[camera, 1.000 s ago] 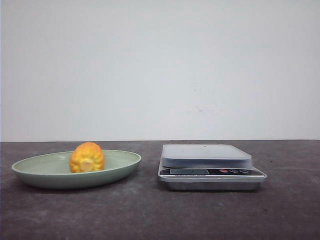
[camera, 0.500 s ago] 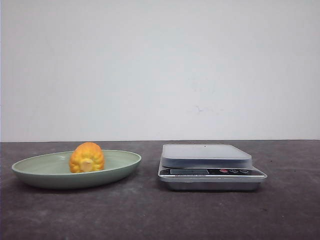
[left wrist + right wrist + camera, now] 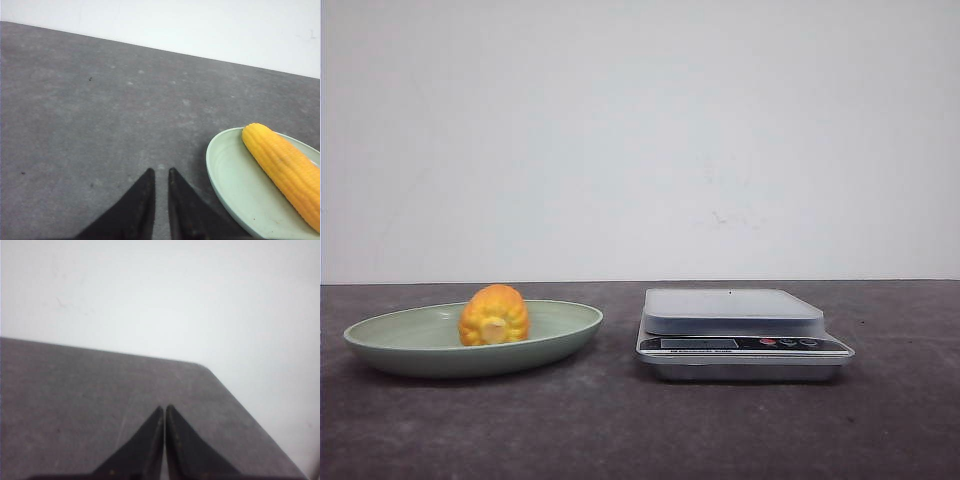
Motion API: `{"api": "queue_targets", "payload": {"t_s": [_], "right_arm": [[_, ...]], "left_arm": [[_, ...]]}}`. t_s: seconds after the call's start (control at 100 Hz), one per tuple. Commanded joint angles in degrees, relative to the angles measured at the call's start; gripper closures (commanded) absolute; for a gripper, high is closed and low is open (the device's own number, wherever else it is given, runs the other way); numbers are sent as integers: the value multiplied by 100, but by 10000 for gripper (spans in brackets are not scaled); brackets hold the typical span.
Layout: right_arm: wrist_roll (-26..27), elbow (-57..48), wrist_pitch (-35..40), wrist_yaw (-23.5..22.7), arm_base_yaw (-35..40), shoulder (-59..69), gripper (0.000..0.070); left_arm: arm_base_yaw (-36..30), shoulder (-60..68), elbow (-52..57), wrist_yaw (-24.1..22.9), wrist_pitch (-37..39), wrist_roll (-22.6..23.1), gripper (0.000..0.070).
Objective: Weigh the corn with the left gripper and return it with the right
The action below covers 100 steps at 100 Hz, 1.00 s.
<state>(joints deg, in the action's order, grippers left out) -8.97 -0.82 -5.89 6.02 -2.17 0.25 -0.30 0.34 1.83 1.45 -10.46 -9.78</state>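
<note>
The corn (image 3: 494,315) lies in the green plate (image 3: 400,352) on the bench (image 3: 620,430), with its pale end facing me. The plate keeps it from rolling away. The scale (image 3: 740,335) sits just beside the plate, with nothing on its top, ready for the corn. My left end effector (image 3: 161,175) is nearly closed and holds nothing, near the plate's edge. My right end effector (image 3: 164,411) is pressed shut and holds nothing, far from the corn.

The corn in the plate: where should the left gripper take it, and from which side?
Probably at mid-length, from above. The corn lies on its side in the shallow plate, its pale end toward the front camera. The low rim blocks a sideways approach, so the left gripper's fingers should close across its rounded sides.
</note>
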Motion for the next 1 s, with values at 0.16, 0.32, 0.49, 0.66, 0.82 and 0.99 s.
{"api": "queue_targets", "payload": {"t_s": [0.16,0.32,0.49,0.66,0.82,0.99], "right_arm": [[-48,17,-221,4,22,-2,700],[-48,17,-236,4,22,-2,700],[-48,17,-238,4,22,-2,700],[-46,17,-293,2,22,-2,700],[-26,17,-372,-20,22,-2,700],[310,17,-479,-13,22,-2,700]], "left_arm": [[-9,-7,-92,-17,-28,632,700],[-9,-7,-92,-15,-31,678,700],[-11,-7,-92,-15,-28,678,700],[-11,-7,-92,-17,-26,688,700],[-9,-7,-92,-17,-24,907,700],[-9,-7,-92,-17,-26,903,700]]}}
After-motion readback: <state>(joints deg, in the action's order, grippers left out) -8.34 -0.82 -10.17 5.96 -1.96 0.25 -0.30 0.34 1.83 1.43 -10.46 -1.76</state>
